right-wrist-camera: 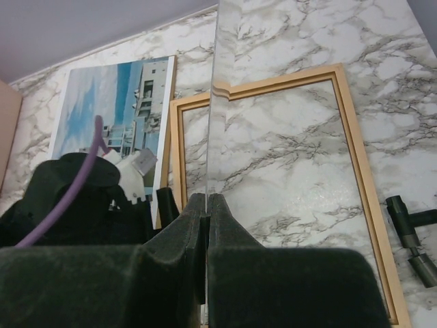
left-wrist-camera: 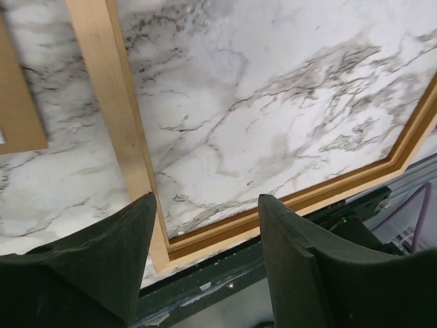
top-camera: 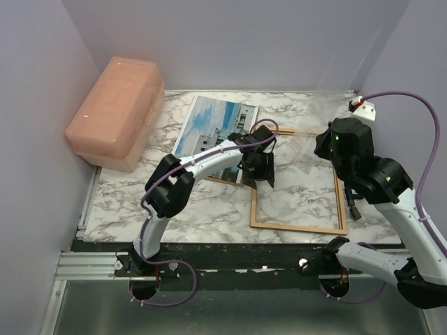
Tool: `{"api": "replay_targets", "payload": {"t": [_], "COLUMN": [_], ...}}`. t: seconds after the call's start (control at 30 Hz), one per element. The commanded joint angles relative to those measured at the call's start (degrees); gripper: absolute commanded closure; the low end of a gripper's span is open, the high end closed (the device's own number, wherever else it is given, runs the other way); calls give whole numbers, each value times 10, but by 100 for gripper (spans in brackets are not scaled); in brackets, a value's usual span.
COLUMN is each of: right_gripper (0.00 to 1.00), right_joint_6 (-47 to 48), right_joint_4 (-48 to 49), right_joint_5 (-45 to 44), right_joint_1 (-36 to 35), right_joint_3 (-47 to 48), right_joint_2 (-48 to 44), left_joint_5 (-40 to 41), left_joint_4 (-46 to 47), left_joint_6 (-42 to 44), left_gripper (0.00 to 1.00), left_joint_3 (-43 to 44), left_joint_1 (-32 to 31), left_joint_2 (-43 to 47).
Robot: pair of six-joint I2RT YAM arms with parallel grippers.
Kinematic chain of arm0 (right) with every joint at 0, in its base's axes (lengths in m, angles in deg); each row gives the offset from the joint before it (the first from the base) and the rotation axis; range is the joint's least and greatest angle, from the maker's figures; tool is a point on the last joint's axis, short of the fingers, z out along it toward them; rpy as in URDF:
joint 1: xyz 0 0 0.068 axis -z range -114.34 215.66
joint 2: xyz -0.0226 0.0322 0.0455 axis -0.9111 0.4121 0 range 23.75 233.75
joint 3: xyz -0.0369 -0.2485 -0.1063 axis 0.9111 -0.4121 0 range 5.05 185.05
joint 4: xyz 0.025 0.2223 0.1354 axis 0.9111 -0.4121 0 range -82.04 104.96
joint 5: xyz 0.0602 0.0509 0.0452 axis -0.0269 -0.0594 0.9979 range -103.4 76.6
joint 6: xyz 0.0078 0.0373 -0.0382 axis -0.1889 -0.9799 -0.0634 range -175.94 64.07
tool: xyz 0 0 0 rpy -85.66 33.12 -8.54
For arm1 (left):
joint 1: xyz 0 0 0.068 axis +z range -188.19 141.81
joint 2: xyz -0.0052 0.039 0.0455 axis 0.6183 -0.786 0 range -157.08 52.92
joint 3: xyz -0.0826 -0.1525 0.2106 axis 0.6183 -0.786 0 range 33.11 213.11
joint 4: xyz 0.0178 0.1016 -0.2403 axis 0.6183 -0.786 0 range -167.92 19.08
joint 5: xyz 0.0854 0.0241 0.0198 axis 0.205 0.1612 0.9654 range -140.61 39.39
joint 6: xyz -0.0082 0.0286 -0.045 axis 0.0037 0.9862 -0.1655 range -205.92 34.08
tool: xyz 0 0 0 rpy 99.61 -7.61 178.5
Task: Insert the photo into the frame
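L gripper (left-wrist-camera: 205, 212): fingers apart, nothing btwn them, over the frame's (left-wrist-camera: 113, 109) near-left corner. Frame = thin orange-brown wood rect w/ stepped inner lip, flat on marble tabletop (left-wrist-camera: 273, 102), only marble inside. R gripper (right-wrist-camera: 207, 205): pads pressed together on a clear pane (right-wrist-camera: 217, 89), held edge-up above frame. Photo (right-wrist-camera: 116, 102): white-edged print, white multi-storey bldg vs blue sky, flat beyond & left of L gripper, outside frame, just beside its left rail.

Marble-pattern table (top-camera: 202, 209) — pink box (top-camera: 115, 112) far left, photo (top-camera: 209, 122) far centre, frame (top-camera: 300, 227) lying flat near right. Brown board (left-wrist-camera: 17, 102) just beside frame's left rail.
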Motion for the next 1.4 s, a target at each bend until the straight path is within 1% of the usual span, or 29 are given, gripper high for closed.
{"api": "replay_targets", "payload": {"t": [0.0,0.07,0.13,0.2,0.27,0.37,0.47,0.57,0.63,0.73,0.87,0.9,0.97,1.0,1.03,1.2,1.37], "right_gripper": [100,100,100,100,100,100,100,100,100,100,100,100,100,100,100,100,100], "right_joint_6": [8,9,9,9,9,11,12,12,14,12,14,14,13,14,12,6,2], "right_joint_4": [10,10,11,11,10,8,6,4,4,4,4,5,4,4,4,7,9], "right_joint_5": [-23,-24,-25,-23,-24,-27,-31,-36,-37,-37,-37,-37,-36,-33,-31,-17,0], "right_joint_1": [1,1,1,1,1,1,1,1,1,0,1,1,1,1,1,1,1], "right_joint_3": [-5,-6,-6,-5,-3,-1,1,3,2,0,0,1,2,3,2,0,3], "right_joint_2": [-6,-5,-5,-5,-6,-8,-10,-10,-12,-9,-9,-10,-10,-11,-11,-11,-8], "left_joint_5": [74,104,139,168,177,161,147,147,126,104,82,76,69,68,67,62,61], "left_joint_4": [41,15,-37,-96,-144,-168,-159,-179,-179,-165,-151,-149,-142,-137,-128,-68,-34], "left_joint_6": [27,32,37,41,43,45,44,33,27,30,32,33,37,37,37,33,33], "left_gripper": [35,33,31,31,31,32,35,38,41,51,67,74,92,97,100,100,100], "left_joint_3": [-18,-3,38,94,148,198,212,230,232,233,234,235,234,230,221,143,108], "left_joint_1": [10,11,12,15,20,28,29,33,38,40,40,41,40,40,39,39,40], "left_joint_2": [57,53,30,-9,-52,-98,-120,-140,-149,-159,-168,-170,-169,-165,-157,-86,-21]}}
